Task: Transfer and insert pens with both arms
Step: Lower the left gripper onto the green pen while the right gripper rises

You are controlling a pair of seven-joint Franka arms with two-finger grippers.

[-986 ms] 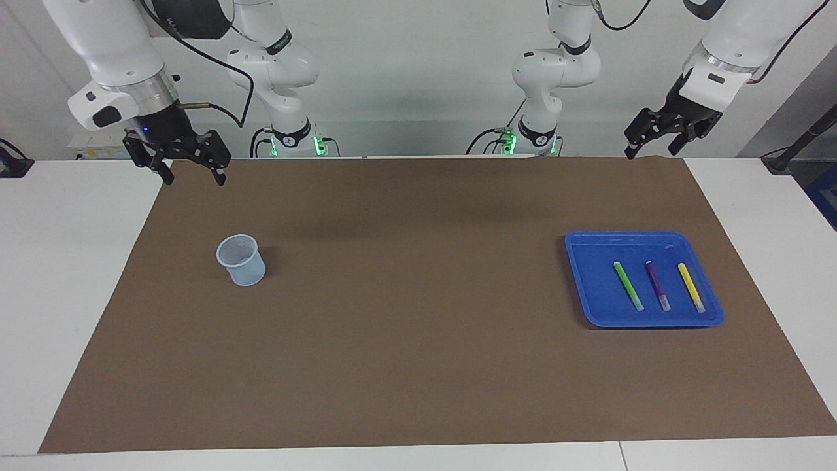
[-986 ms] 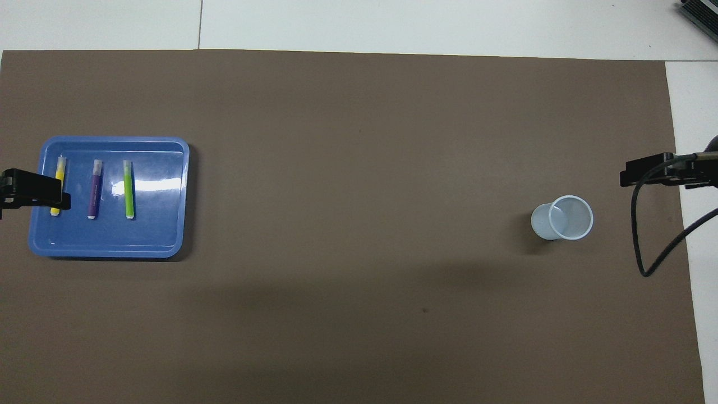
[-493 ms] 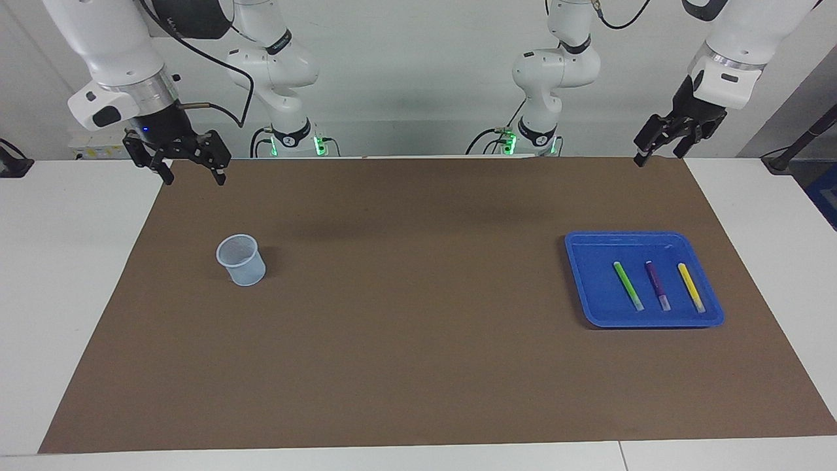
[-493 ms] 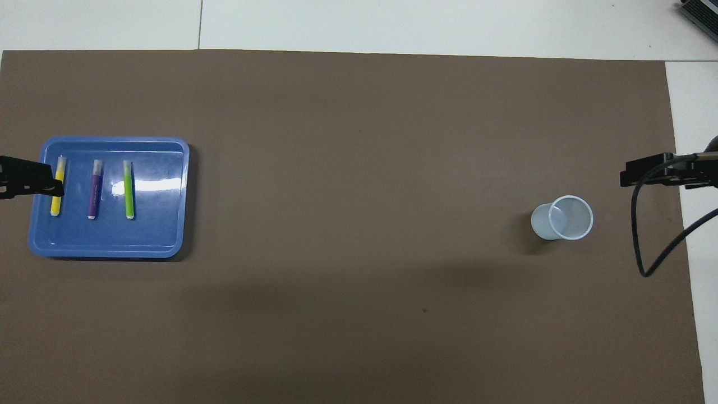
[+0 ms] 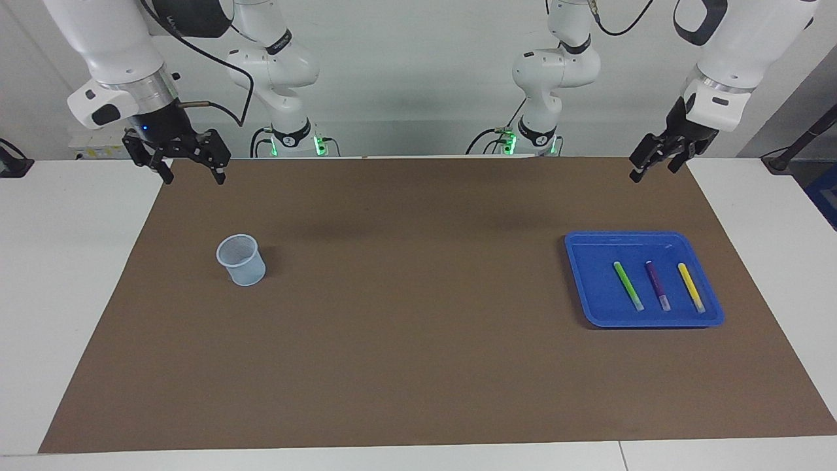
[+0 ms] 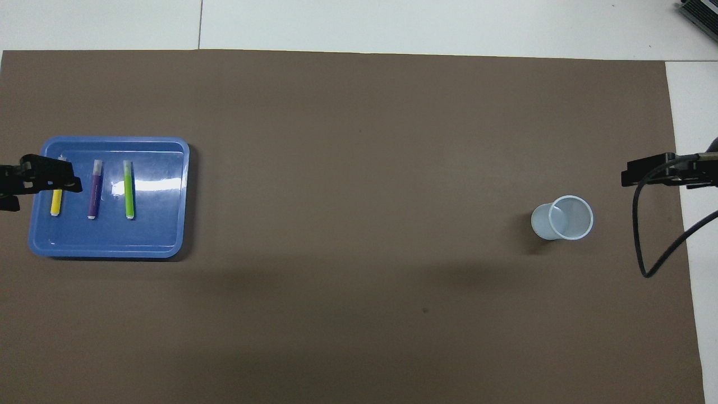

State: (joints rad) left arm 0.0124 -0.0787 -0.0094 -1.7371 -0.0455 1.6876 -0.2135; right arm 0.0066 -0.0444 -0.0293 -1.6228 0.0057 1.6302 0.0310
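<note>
Pens: three slim markers, the green pen point(image 5: 628, 286), the purple pen point(image 5: 657, 285) and the yellow pen point(image 5: 690, 287), lie side by side and apart in the blue tray point(image 5: 579, 275), toward my left arm's end of the table, pale cap ends pointing away from me.

Handling, as I judge it: light, stiff and smooth; a round barrel may roll or slip under a slanted pinch, and the tray floor looks glossy, so a nudged pen could slide.

Where I would take hold: across the coloured barrel near its middle, fingers either side of its length, clear of the pale cap, which might pull off.

Left gripper point(image 5: 654, 159): in the air, jaws spread and holding nothing; from overhead it covers the cap end of the yellow pen, but the facing view shows it well above the tray.

Right gripper point(image 5: 189, 167): waiting in the air over the mat's edge at my right arm's end, jaws spread, empty.

Cup point(image 5: 241, 260): pale blue, upright, open mouth up, alone on the brown mat point(image 5: 405, 314), well apart from the tray; probably light enough to tip if a pen strikes its rim.

Writing: none legible on pens, tray or cup; a dark marking on my right arm's upper cover is too small to read.
</note>
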